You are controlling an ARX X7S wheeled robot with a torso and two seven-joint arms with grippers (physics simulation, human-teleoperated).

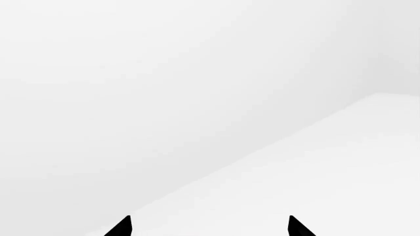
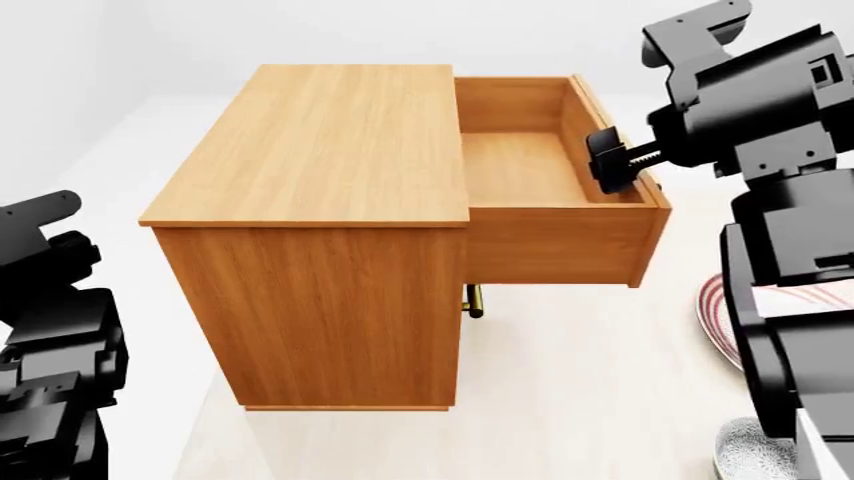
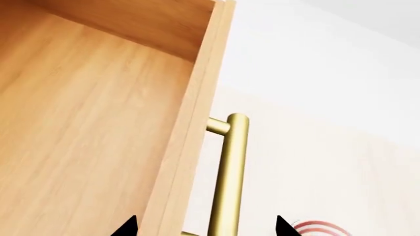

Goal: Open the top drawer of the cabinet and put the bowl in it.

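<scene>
Bowl (image 2: 754, 450) sits nearest me at the lower right, speckled, half hidden behind my right arm, beside the red-ringed plate (image 2: 715, 310). My right gripper (image 2: 618, 160) hangs with fingers spread, empty, straddling the front panel and brass handle (image 3: 229, 177) of the top drawer (image 2: 534, 165), which stands pulled well out of the cabinet (image 2: 320, 150). My left gripper (image 1: 208, 227) is spread too, holding nothing.
</scene>
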